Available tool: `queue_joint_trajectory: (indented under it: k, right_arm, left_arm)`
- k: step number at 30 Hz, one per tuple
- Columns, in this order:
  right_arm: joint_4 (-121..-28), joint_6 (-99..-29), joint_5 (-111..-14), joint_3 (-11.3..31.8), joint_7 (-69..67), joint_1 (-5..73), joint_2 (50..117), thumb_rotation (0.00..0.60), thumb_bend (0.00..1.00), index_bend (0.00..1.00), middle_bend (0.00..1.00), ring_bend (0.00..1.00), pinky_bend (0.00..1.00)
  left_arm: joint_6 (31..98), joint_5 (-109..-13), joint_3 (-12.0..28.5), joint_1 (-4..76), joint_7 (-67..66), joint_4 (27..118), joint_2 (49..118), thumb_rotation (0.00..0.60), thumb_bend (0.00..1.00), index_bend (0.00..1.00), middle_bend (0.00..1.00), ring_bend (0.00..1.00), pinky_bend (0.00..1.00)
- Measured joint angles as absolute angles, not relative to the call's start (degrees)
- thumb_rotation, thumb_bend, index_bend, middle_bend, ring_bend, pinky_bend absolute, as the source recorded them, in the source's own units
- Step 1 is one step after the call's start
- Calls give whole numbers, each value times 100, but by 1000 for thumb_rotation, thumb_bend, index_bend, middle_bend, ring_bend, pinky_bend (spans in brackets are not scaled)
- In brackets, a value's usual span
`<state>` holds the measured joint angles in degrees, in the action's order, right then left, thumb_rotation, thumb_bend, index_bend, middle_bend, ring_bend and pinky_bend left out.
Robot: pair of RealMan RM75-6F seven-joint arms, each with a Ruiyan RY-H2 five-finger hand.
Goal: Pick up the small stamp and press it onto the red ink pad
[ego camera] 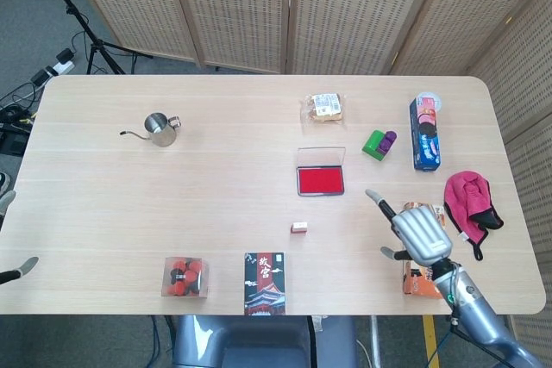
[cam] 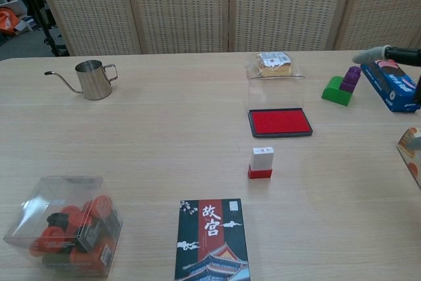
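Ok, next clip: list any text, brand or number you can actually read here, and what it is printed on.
"故宫": large white characters on the dark box at the table's near edge, legible in the chest view.
Blue snack package: printing too blurred to read.
Orange snack box: printing too small to read.
Wrapped snack: white label, unreadable.
Small stamp: marks on top too small to read.
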<state>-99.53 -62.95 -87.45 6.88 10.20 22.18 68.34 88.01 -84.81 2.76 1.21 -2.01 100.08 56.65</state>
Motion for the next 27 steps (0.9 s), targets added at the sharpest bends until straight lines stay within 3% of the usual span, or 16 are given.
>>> queue_joint_trajectory:
  k: [5,11,18,27]
  right_arm:
    - [-10082,-5960,-8098,840,1735,2566,7286,600,57,252,977,1000,1000]
    - [-10222,-5763,-7481,987,2376,2862,7648,600,203,288,977,1000,1000]
    - [-10408,-5684,-6879,1079,2890,3099,7875,600,309,344,977,1000,1000]
    - [-10487,-5714,-6137,1131,3644,3468,8277,600,322,353,980,1000,1000]
  left_arm:
    - [8751,-8410,298,144,-150,9997,5649,600,0,0,0,0,0]
    - [8717,-8372,309,158,-92,9998,5629,600,0,0,0,0,0]
    - [8669,-8350,306,176,-46,10001,5608,600,0,0,0,0,0]
    - [8641,-8339,301,184,34,10002,5576,600,0,0,0,0,0]
